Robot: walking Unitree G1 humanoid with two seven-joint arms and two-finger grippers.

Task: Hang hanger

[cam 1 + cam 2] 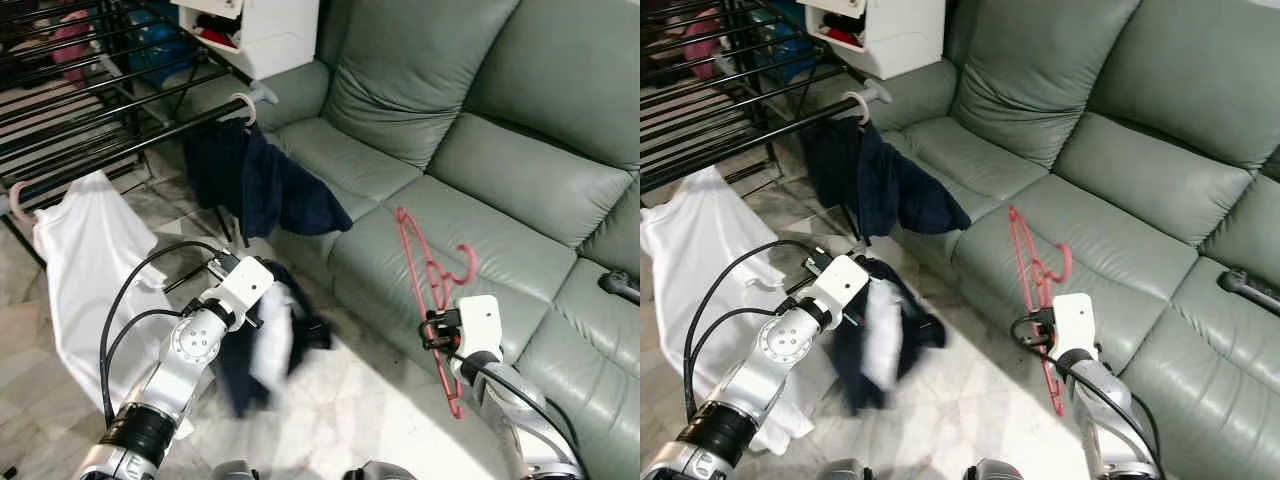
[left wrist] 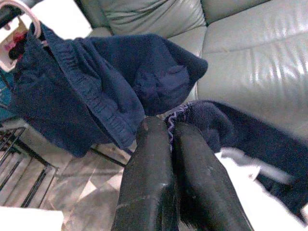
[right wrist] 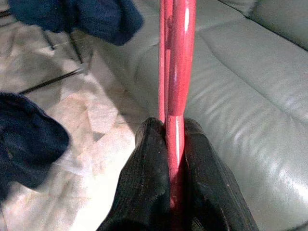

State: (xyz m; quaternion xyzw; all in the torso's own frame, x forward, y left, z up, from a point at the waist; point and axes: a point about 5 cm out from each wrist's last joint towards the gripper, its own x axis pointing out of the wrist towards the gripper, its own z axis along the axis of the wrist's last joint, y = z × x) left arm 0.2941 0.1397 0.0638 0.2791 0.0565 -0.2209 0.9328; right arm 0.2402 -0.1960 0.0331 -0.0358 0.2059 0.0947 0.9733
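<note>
The drying rack (image 1: 90,110) stands up and to the left of both grippers, with a white shirt (image 1: 85,270) and a dark blue garment (image 1: 265,185) already hanging from its bars. The left gripper (image 2: 166,130) is the nearer arm to that rack; its 2 fingers are pressed together on the edge of a dark blue and white piece of clothing (image 1: 275,340), which hangs down below it over the floor (image 1: 350,400).

The red hanger (image 1: 430,290) is pinched low on its frame by the right gripper (image 3: 174,127), fingers closed tight on the 2 red bars. Its long axis runs away from that gripper, up across the front edge of the sofa (image 1: 500,130), with the hook end beyond the gripper and pointing roughly toward the sofa back. The rack lies well to the left of it, past the left arm, so in my judgement the hanger must travel left and turn before its hook can meet a bar.

The head views give the whole layout, hook and rack together. The right wrist view adds the grip itself, and the left wrist view shows the ribbed cloth edge between the fingers.
</note>
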